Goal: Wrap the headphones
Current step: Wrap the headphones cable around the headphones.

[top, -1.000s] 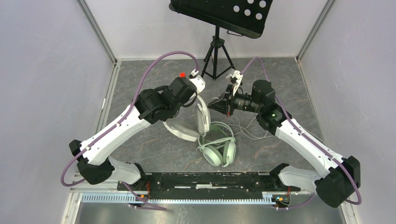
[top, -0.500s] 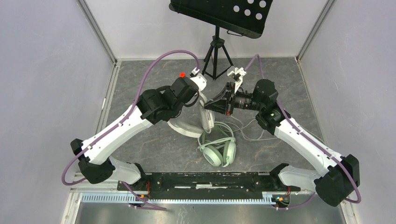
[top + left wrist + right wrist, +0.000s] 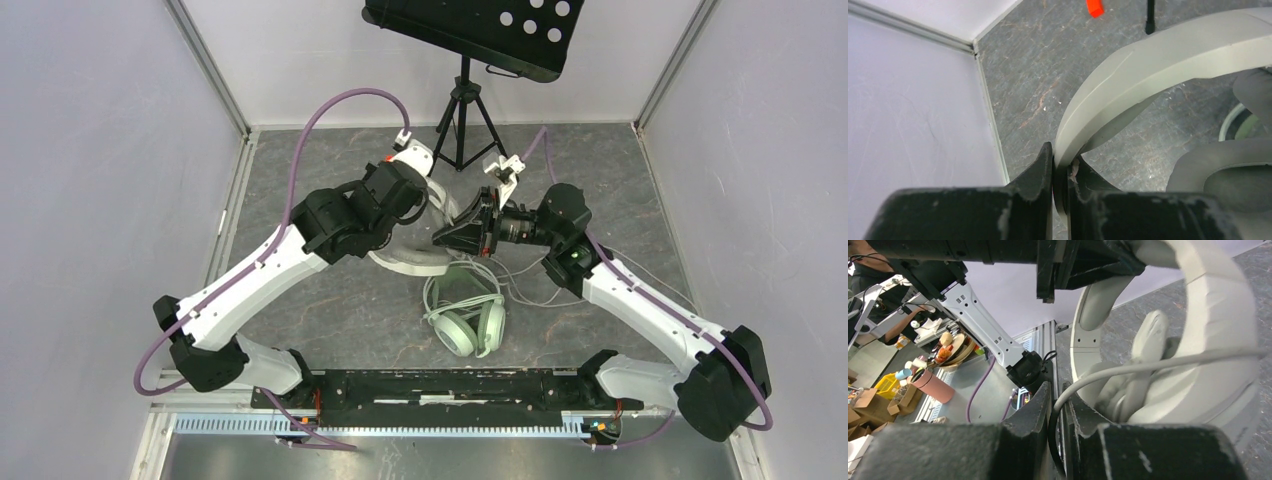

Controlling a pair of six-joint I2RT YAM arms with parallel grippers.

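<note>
Top external shows my arms drawn closer: left claw [image 3: 1060,165] clamps the white headset [image 3: 1148,65], lifted off the worktop [image 3: 300,190] — right claw [image 3: 1057,395] pinches its cable [image 3: 1158,363] — wrapping looks underway.

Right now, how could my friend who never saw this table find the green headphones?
Start at the black tripod stand at the back of the grey table and come straight toward the near edge. The green headphones lie flat near the middle. Unlike the white-grey headset that the left fingers pinch, they are mint with round cushions, and nothing holds them.
</note>
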